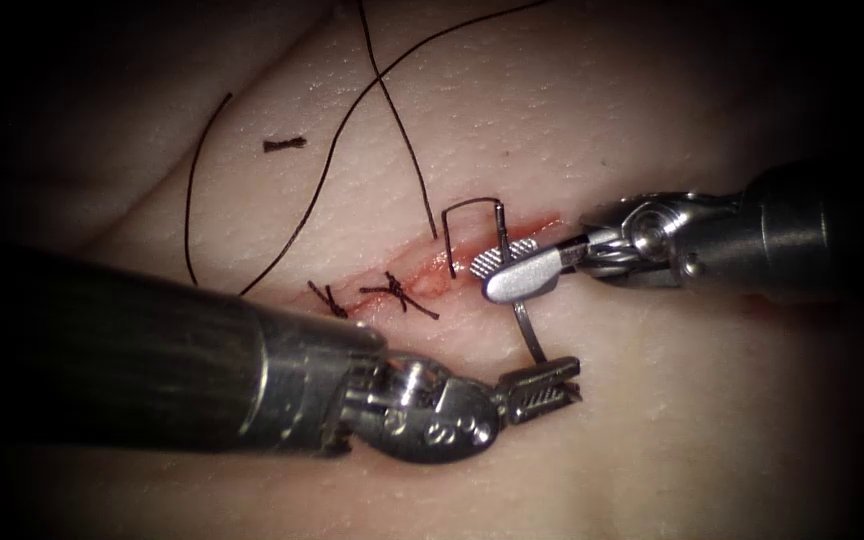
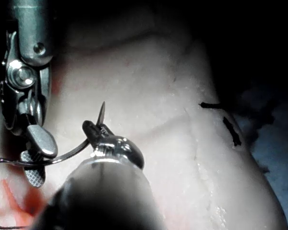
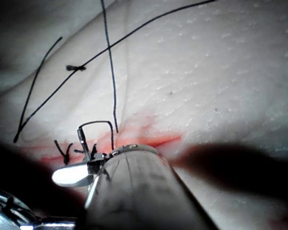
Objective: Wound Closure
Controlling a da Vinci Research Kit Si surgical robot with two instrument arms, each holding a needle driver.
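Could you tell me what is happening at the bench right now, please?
Two needle drivers work over the cut in the tissue. The left tool grips the curved needle near its tip, clear of the tissue on the near side of the cut. The right tool sits near the needle's tail, fingers apart. Thread loops from the needle's tail. Two tied stitches lie further left.
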